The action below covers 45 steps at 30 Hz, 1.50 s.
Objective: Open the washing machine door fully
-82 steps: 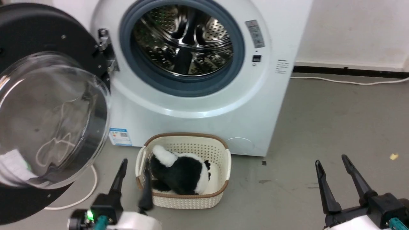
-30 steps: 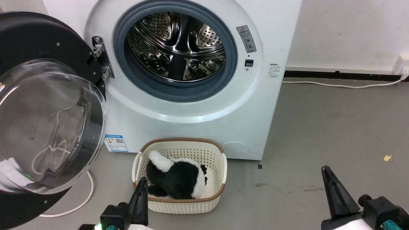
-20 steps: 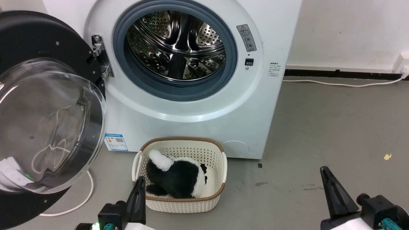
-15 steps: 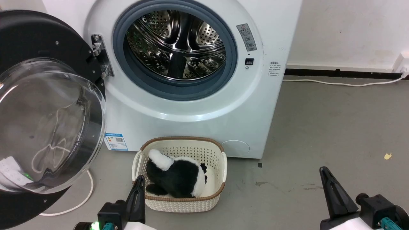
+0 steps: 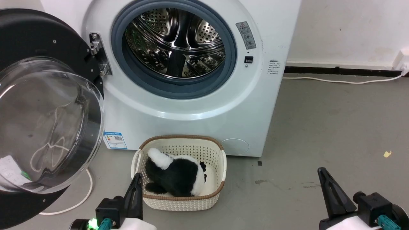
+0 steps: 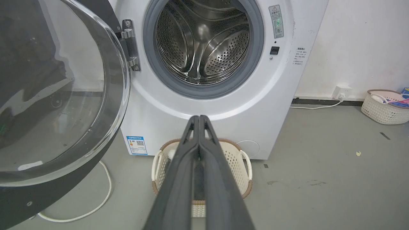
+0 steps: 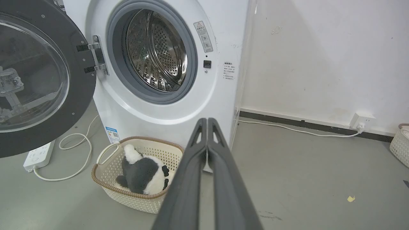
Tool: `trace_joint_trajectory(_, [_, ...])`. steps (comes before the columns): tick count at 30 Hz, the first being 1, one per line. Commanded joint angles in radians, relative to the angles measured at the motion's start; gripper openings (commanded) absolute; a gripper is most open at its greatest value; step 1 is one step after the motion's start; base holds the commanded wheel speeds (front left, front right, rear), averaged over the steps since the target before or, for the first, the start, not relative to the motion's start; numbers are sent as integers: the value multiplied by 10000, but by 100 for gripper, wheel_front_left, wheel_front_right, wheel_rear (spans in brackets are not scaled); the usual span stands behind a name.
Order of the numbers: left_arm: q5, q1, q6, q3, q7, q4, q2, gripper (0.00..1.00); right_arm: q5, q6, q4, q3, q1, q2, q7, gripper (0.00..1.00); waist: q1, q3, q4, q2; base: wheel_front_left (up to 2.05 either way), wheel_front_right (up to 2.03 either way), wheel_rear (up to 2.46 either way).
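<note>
Now the washing machine door (image 5: 48, 118) stands swung far out at the left side of the washing machine (image 5: 191, 121). It hangs on the metal hinge (image 5: 97, 54), and its clear glass bowl faces away from the machine front. The opening of the washing machine is uncovered: inside the grey gasket (image 5: 179, 91) the steel drum (image 5: 175, 41) shows only its shiny perforated wall, with no laundry seen in it.

On the floor just in front of the washing machine, under the opening, stands a cream basket (image 5: 183, 138) with a brown rim. In it lies one black and white plush toy (image 5: 179, 177).

Far to the right of the washing machine, near the wall, stands a second pale basket (image 6: 380, 113). It holds some pink and blue things that are too small to name.

The left claw (image 5: 137, 179) is in front of the washing machine, just beside the cream basket's near left corner. Its two fingers are pressed together and it holds nothing. The right claw (image 5: 322, 175) is above the bare floor in front of the machine's right side, also fully closed and empty.
</note>
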Motion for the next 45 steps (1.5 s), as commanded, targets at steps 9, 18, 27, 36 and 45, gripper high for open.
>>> trace_joint_trajectory(9, [162,-157,-103,164,230,-159,7,0,-67,-3,-71,40,-273,22,242,0,0,50,-18,0,0,0,0])
trace_joint_trajectory(18, [258,-196,-152,272,414,-260,8,0,-104,-4,-86,63,-329,25,427,0,0,98,-35,0,0,0,0])
trace_joint_trajectory(27, [354,-235,-201,381,598,-361,10,0,-142,-4,-101,86,-385,28,612,0,0,146,-53,0,0,0,0])
trace_joint_trajectory(36, [440,-269,-245,477,762,-450,11,0,-176,-5,-114,106,-435,31,776,0,0,189,-69,0,0,0,0])
trace_joint_trajectory(45, [536,-308,-294,585,946,-551,12,0,-213,-5,-129,128,-491,35,960,0,0,237,-86,0,0,0,0])
